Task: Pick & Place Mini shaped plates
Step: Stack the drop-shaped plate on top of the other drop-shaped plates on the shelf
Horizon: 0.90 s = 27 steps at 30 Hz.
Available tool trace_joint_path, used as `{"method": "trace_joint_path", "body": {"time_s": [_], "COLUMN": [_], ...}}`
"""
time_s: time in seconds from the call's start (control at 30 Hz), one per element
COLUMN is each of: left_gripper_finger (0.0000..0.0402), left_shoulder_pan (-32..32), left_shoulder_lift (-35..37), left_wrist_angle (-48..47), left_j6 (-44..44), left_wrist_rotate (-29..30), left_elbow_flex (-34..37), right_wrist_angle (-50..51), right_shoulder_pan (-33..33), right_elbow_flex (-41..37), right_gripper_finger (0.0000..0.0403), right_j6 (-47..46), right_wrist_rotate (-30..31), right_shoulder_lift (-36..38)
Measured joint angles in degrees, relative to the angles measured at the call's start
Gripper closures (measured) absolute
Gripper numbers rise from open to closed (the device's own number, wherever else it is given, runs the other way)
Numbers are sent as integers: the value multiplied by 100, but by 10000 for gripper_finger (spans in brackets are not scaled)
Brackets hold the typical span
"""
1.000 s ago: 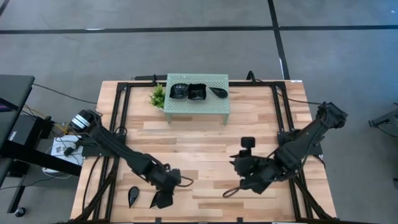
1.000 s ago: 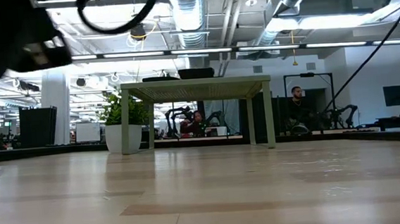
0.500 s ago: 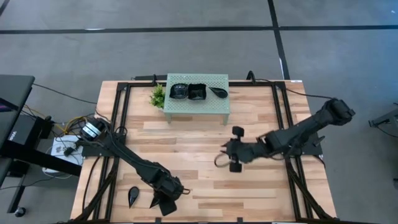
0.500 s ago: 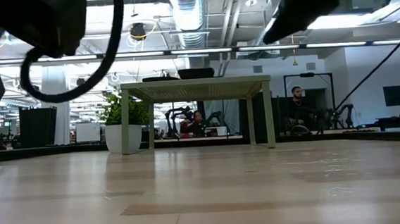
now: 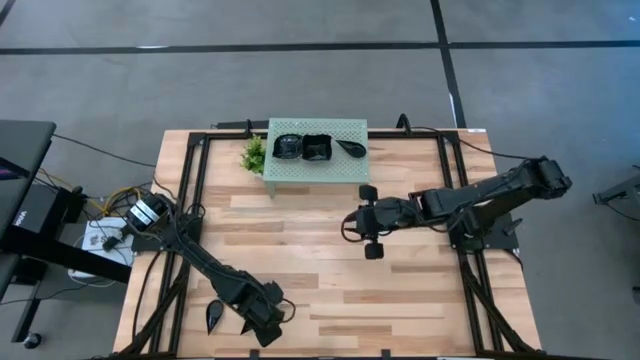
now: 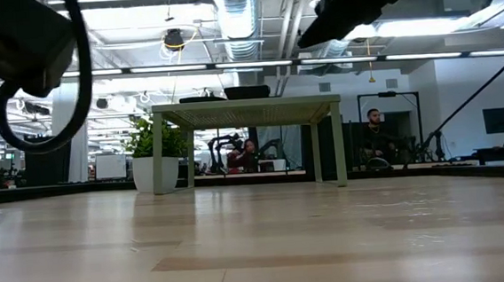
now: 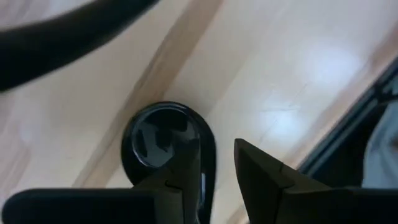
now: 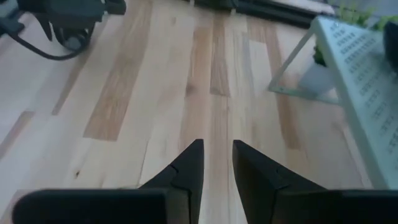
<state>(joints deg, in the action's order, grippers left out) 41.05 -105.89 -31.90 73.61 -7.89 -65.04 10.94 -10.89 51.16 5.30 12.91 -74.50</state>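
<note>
Since a second ago the right arm has swung from the near-right of the table up toward the mint-green perforated metal stand [image 5: 317, 150], and the left arm has slid closer to the near edge, well away from that stand. The left gripper [image 7: 217, 168] hangs over a glossy black teardrop-shaped mini plate [image 7: 168, 146]; its fingers are parted a moderate way and empty, one fingertip over the plate's edge, the other beside it over bare wood. Whether that tip touches the plate cannot be told. A second black leaf-shaped mini plate [image 5: 215, 317] lies just beside it, also far from the stand at the near-left. The right gripper [image 8: 216, 163] hovers over bare wood just in front of the stand, its fingers a narrow gap apart with nothing between them. On the stand sit three black mini plates already placed: a roundish one [image 5: 288, 147], a square wavy-edged one [image 5: 317, 148] and a small leaf-shaped one [image 5: 350, 147], with a small green potted plant [image 5: 254, 154] at the stand's left end. Judgement: the step in hand is the left arm's pick of the teardrop plate. The next move likely calls for lowering so the rim sits between the fingers, then closing. In the high view the left arm hides most of the teardrop plate. In the low view neither near plate shows, and both arms are cut off at the top.
</note>
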Motion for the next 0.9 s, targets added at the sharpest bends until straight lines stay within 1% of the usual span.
{"method": "trace_joint_path", "body": {"time_s": [0.2,0.37,0.47,0.6,0.7,0.8,0.9], "left_gripper_finger": [302,304,325,386,391,394,395], "left_shoulder_pan": [186,337,333,283,175,-35,-296], "left_shoulder_lift": [0,8,9,26,95,268,477], "left_wrist_angle": [70,298,299,295,285,284,279], "left_j6": [472,484,94,-484,-889,-1473,-2275], "left_wrist_rotate": [195,242,313,309,333,420,520], "left_elbow_flex": [150,317,317,317,317,317,317], "right_wrist_angle": [-173,-252,-469,-704,-733,-731,-717], "right_shoulder_pan": [182,286,354,404,399,374,316], "right_elbow_flex": [0,0,0,0,0,0,0], "right_gripper_finger": [324,324,324,324,324,324,324], "right_j6": [129,129,129,129,129,127,125], "right_wrist_rotate": [-112,-116,-117,-114,-117,-151,-557], "right_shoulder_lift": [0,-2,-2,-4,-7,-7,-92]}}
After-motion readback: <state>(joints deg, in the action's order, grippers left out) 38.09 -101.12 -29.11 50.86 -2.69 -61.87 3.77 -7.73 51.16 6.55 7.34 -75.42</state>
